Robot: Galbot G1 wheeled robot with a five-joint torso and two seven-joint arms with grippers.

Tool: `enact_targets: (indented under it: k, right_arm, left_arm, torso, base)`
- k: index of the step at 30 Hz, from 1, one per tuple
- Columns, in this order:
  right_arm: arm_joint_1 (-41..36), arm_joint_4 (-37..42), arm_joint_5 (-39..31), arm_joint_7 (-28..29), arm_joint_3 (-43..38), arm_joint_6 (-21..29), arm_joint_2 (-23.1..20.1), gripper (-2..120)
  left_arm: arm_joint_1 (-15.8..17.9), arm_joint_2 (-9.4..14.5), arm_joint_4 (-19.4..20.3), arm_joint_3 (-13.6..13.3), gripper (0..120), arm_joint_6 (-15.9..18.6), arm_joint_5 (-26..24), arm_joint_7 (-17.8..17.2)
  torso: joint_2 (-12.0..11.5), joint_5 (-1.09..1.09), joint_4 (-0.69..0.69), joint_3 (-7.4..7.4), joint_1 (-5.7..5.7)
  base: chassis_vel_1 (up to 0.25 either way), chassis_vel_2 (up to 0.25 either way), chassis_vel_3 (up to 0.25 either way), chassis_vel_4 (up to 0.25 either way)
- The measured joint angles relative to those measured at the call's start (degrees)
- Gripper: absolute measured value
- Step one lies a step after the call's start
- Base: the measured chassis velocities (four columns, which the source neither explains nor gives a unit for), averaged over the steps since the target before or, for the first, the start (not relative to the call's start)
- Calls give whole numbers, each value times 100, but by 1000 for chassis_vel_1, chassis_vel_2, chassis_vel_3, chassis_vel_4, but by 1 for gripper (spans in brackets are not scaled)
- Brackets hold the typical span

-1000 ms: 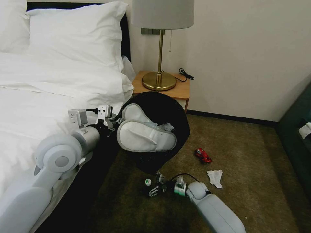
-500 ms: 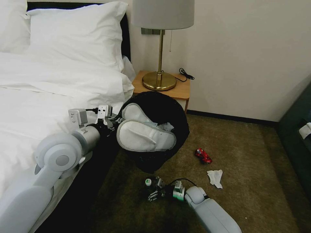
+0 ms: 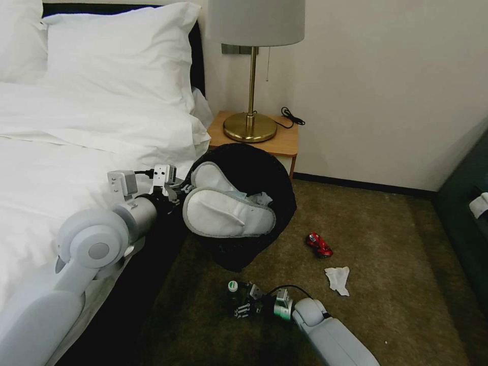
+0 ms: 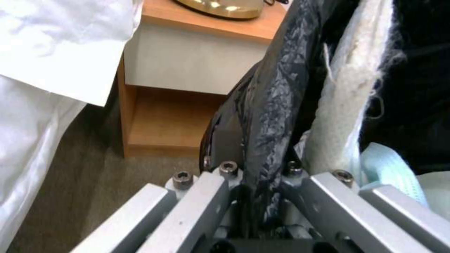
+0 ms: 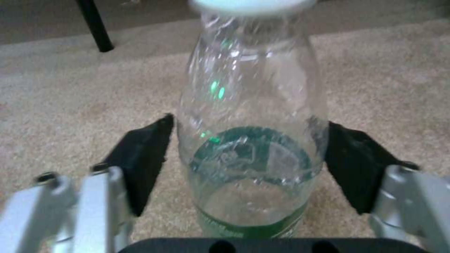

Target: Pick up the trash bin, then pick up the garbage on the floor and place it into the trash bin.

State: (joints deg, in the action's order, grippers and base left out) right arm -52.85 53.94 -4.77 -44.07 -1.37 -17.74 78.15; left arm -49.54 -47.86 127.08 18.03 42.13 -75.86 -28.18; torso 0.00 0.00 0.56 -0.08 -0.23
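My arms are pale grey with round joints; each claw [image 3: 244, 304] has silver links, hex screws, black pads [image 5: 140, 158], black cable.

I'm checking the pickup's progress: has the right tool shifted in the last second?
Yes. The right tool has drawn slightly back toward the robot, away from the trash bin, its pads either side of the bottle.

The bin [image 3: 264, 203] wore a crinkled, glossy black plastic liner [image 4: 269, 91]. The slippers [image 3: 229, 213] in it were white, fuzzy cloth. The bottle [image 5: 253, 140] was clear, shiny plastic with a green label. The floor [image 3: 396, 244] was matt short-pile carpet. The right hand [image 5: 248, 165] had matt black pads [image 5: 140, 158] on brushed metal links.
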Motion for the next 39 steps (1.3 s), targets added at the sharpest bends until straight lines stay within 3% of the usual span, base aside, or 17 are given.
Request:
enact_targets:
  k: [2, 5, 7, 13, 15, 19, 21, 27, 32, 39]
  right_arm:
    - [-20, 100, -15, 74, 3, 34, -29, 64]
    - [-23, 135, -21, 103, 4, 50, -45, 58]
    - [-27, 205, -30, 167, -9, 71, -73, 45]
    - [-75, 409, -51, 297, -115, 154, -140, 34]
    - [-226, 827, -70, 406, -408, 294, -278, 26]
    - [-458, 1447, -255, 529, -723, 520, -540, 24]
    - [-774, 2157, -477, 603, -1200, 709, -975, 24]
    - [-1200, 2642, -694, 613, -1929, 791, -1503, 24]
    - [-1475, 2749, -894, 687, -2235, 794, -1690, 24]
    - [-1985, 3081, -1156, 859, -2724, 869, -1626, 24]
  left_arm:
    - [2, -13, -5, 1, 1, 0, 5, 8]
    - [3, -17, -6, 1, 1, 0, 8, 13]
    - [2, -26, -6, 1, 1, 0, 11, 21]
    - [-7, -39, -5, 1, 1, 0, 18, 23]
    - [-13, -51, -2, 13, 1, 0, 20, 23]
    - [-26, -62, -1, 35, 1, 0, 25, 24]
    - [-26, -79, -1, 54, 1, 0, 27, 26]
    - [7, -103, -8, 76, 1, 0, 28, 32]
    - [-5, -86, 24, 106, 1, 1, 21, 33]
    - [-77, -55, 83, 199, 1, 0, -23, -47]
  torso:
    - [0, 0, 0, 0, 0]
    - [0, 0, 0, 0, 0]
    - [0, -1, 0, 0, 0]
    - [0, 0, 0, 0, 0]
    - [0, -1, 1, 0, 0]
    - [0, -2, 1, 0, 0]
    - [0, -1, 2, 0, 0]
    - [0, 0, 1, 0, 0]
    - [0, 1, 2, 0, 0]
    - [0, 0, 2, -1, 0]
  base:
    - [0, 0, 0, 0]
    - [0, 0, 0, 0]
    - [0, 0, 0, 0]
    - [0, 0, 0, 0]
    - [0, 0, 0, 0]
    - [0, 0, 0, 0]
    - [0, 0, 0, 0]
    - [0, 0, 0, 0]
    - [0, 0, 0, 0]
    - [0, 0, 0, 0]
